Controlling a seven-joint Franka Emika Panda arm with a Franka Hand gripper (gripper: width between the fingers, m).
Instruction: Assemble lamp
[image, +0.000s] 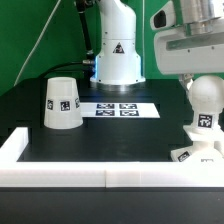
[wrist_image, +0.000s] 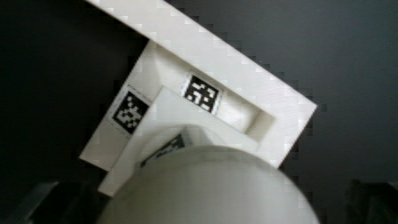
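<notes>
Gripper: the gripper (image: 195, 76) hangs directly over the bulb's round head, at the exterior view's right. The fingers are apart, not pressed on the head.
Bulb: the bulb (image: 206, 97) stands upright with its stem down on the base. The wrist view looks past its head onto the base's tags.
Base: the base (image: 196, 152) lies flat on the bench (image: 120, 135), just beside the white corner rail (image: 60, 170).
Marker board: the marker board (image: 118, 108) lies between bulb and shade, in front of the robot pedestal (image: 117, 55).
Shade: the shade (image: 62, 103) rests wide end down at the exterior view's left, well apart from the bulb.
Done: the bulb appears to be joined to the base, though how firmly it is seated cannot be judged.
Left: possibly finishing the bulb's seating, then fetching the shade and setting it over the bulb.
</notes>
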